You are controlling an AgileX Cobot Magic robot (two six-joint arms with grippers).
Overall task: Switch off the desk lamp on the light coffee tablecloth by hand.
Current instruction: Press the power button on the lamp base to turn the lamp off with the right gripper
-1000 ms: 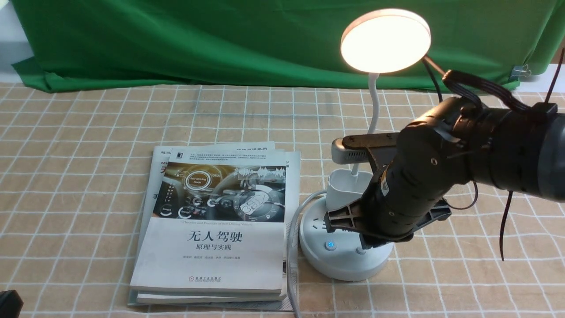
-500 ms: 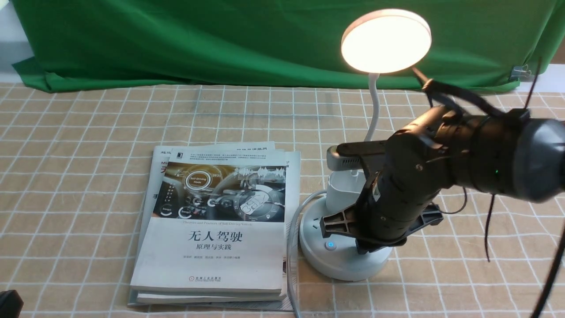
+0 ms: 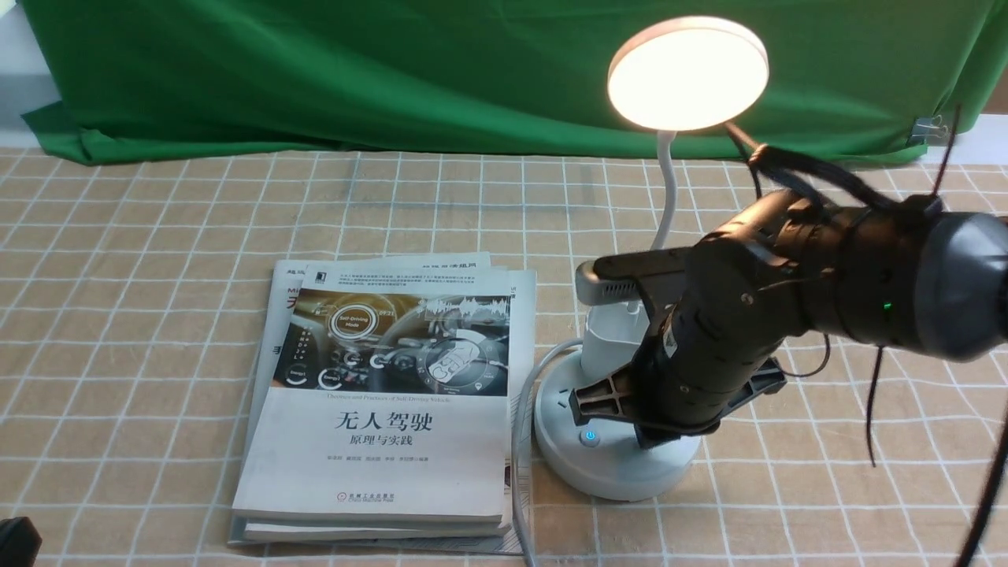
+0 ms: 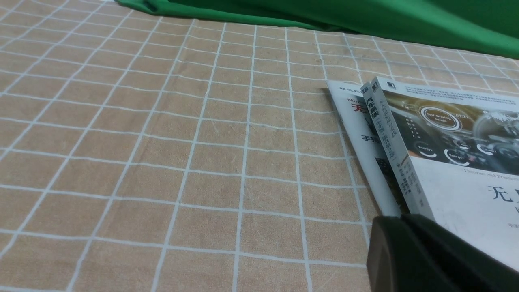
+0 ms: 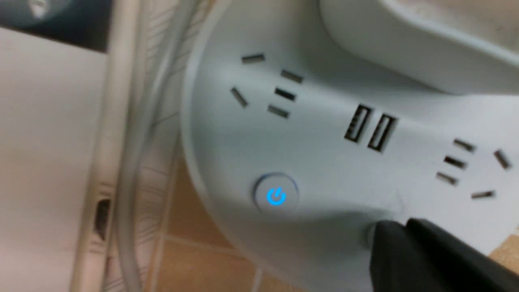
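Across a tan tablecloth with a white grid (image 3: 157, 331), beneath a green backdrop, a white gooseneck desk lamp (image 3: 614, 472) stands just right of stacked books, its round head glowing. Over its base the robot's black right gripper (image 3: 654, 441) angles down, fingers pressed together and gripping nothing, their tips at the unlit button beside the blue-lit power button (image 5: 276, 196); whether they touch is unclear. Pressing slightly off-centre could miss the button and leave the light on, while pushing too hard could slide or tip the lamp.
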